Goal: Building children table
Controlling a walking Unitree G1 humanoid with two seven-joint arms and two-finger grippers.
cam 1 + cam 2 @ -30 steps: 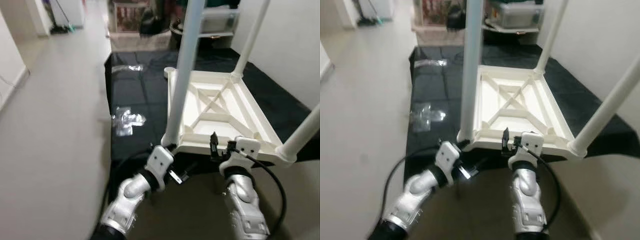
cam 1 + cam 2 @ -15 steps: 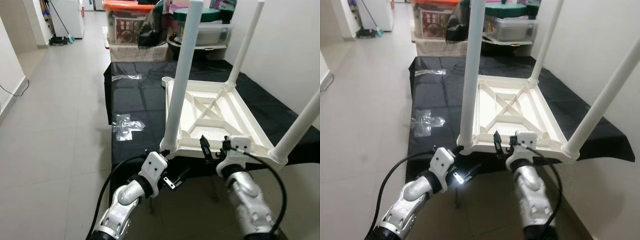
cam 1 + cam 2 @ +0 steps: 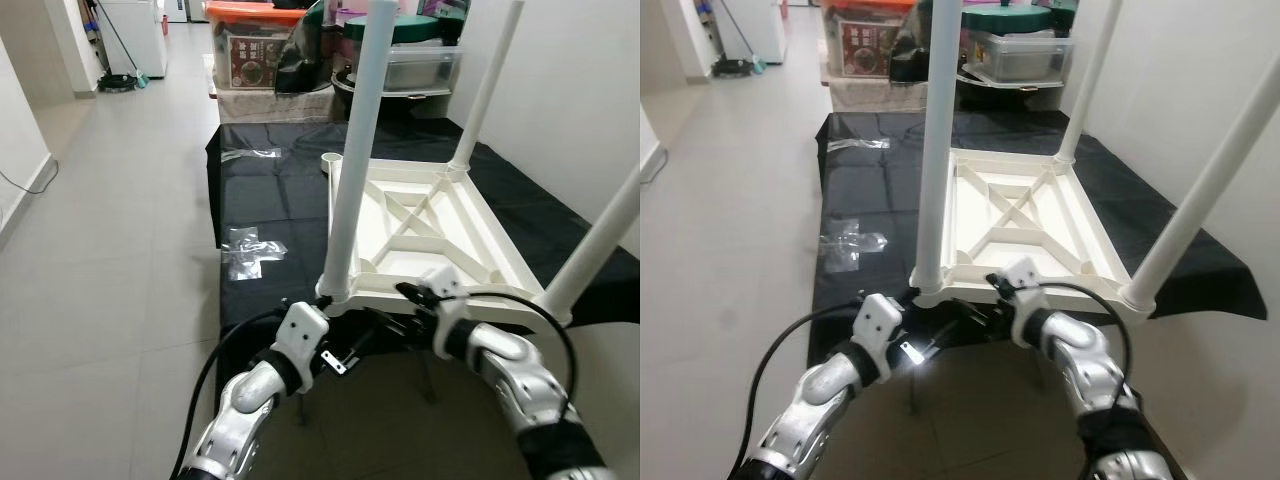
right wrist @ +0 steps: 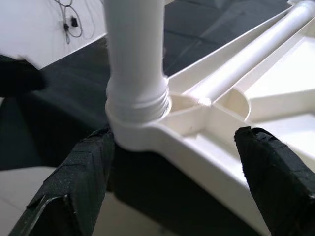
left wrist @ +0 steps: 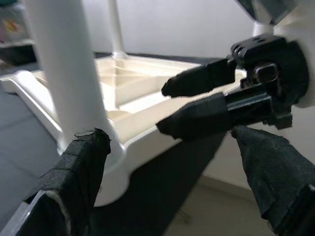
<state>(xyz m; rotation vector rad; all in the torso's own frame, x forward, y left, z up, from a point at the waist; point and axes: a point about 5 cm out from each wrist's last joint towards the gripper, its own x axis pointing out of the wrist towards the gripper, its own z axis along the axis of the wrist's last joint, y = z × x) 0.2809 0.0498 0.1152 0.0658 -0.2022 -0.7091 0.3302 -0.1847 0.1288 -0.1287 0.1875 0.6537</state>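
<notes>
A white children's table (image 3: pixel 430 225) lies upside down on a black-covered surface (image 3: pixel 270 195). Three white legs stand up from it; the near-left leg (image 3: pixel 350 170) is seated in its corner socket (image 4: pixel 140 115). The far-left socket (image 3: pixel 330 159) holds no leg. My left gripper (image 3: pixel 360 338) sits open just below that near-left corner, its fingers (image 5: pixel 74 182) wide apart. My right gripper (image 5: pixel 165 108) points across toward the same corner from the right, open, with the leg's base (image 4: pixel 135 73) still ahead of its spread fingers (image 4: pixel 74 187) but not touched.
Strips of clear tape are stuck on the black cloth to the left. Storage boxes (image 3: pixel 255 50) and bins (image 3: pixel 420 60) stand at the far end. A white wall (image 3: pixel 580 80) runs along the right; tiled floor (image 3: pixel 110 230) lies to the left.
My right gripper has swung from pointing up at the table's front edge to pointing left toward the near-left leg's base. The left gripper has stayed under that corner.
</notes>
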